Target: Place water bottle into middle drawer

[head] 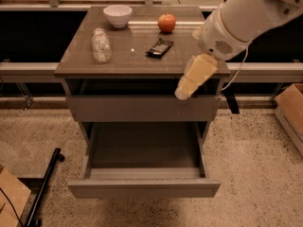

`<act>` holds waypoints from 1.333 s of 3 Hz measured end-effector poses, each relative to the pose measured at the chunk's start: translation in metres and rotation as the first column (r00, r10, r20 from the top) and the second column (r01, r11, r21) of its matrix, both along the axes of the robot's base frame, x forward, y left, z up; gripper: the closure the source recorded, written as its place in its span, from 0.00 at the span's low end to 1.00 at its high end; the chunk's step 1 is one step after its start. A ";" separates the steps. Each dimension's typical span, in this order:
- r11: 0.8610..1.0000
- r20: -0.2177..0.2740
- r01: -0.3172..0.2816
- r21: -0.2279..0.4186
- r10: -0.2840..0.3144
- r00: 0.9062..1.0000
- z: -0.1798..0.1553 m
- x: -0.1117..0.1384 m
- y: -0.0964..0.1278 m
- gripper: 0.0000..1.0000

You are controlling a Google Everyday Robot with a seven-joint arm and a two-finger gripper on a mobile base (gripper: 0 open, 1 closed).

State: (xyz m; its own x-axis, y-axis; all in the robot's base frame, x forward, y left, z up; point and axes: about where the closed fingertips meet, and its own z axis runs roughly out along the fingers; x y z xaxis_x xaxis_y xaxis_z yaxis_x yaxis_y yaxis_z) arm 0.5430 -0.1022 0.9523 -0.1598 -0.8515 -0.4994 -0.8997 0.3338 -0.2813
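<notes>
The water bottle (101, 45) is clear and crinkled and lies on its side on the left of the cabinet top (142, 63). The middle drawer (144, 188) is pulled out at the bottom, and its dark tray (144, 145) holds nothing. My gripper (183, 92) hangs cream-coloured from the white arm (236, 20). It is at the right front edge of the top, in front of the shut upper drawer (132, 109), well right of the bottle and above the open drawer's right side. It holds nothing that I can see.
A white bowl (118, 14), a red apple (166, 22) and a flat black snack packet (160, 47) lie on the top. A cardboard box (291, 109) stands on the floor at the right. A black pole (45, 188) and more cardboard (9, 200) lie at the lower left.
</notes>
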 end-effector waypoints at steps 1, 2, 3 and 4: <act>0.992 0.070 0.005 0.126 -0.014 0.997 0.008 0.056 0.032 0.00; 0.977 0.143 -0.043 0.207 0.013 0.990 0.018 0.110 0.070 0.00; 0.975 0.151 -0.044 0.217 0.011 0.988 0.022 0.116 0.072 0.00; 0.969 0.155 0.000 0.247 -0.040 0.987 0.017 0.118 0.077 0.00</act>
